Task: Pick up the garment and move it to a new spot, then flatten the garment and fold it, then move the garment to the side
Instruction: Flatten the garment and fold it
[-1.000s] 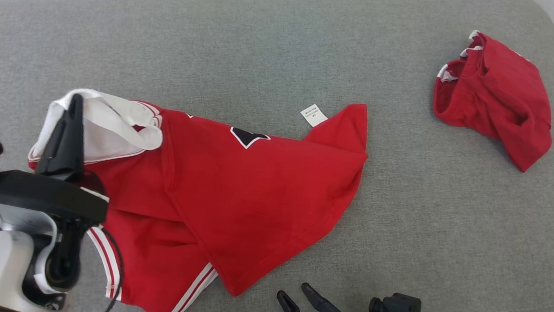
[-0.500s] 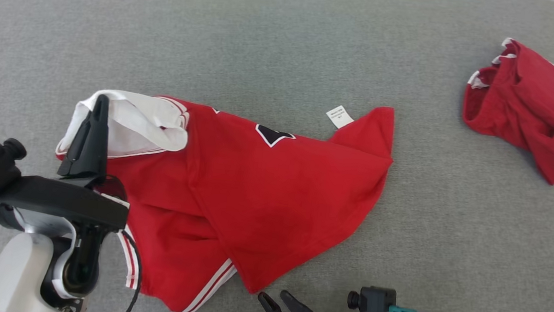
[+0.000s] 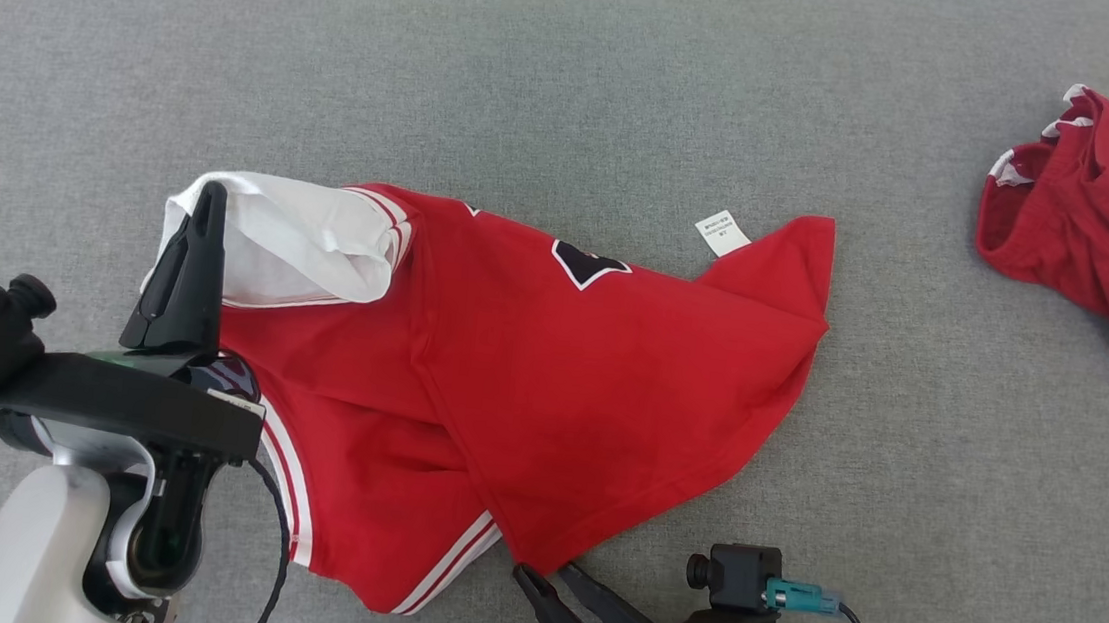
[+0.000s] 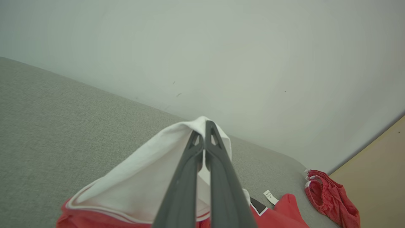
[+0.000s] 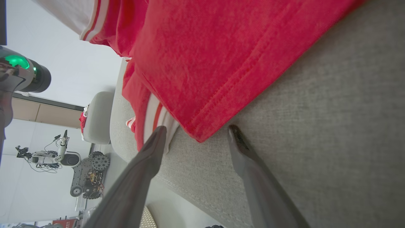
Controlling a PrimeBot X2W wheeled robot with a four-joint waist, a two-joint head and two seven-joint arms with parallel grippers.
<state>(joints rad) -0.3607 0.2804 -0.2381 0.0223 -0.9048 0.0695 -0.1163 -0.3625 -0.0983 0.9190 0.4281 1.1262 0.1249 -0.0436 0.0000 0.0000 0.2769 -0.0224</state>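
Grey woven upholstery covers the surface [image 3: 573, 102], which runs back to a plain pale wall [image 4: 221, 47]. Beyond its edge, the right wrist view shows a white room with another robot arm [image 5: 50, 155] and a wheeled base [image 5: 88, 180] on the floor. The red garment [image 3: 558, 382] lies crumpled mid-surface, its label [image 3: 722, 234] turned out. The left end effector [image 3: 211, 196] is clamped on its white edge [image 4: 152, 180]. The right end effector [image 5: 196, 127] is spread wide, one finger on each side of the garment's near corner. A second red garment [image 3: 1104, 229] lies far right.
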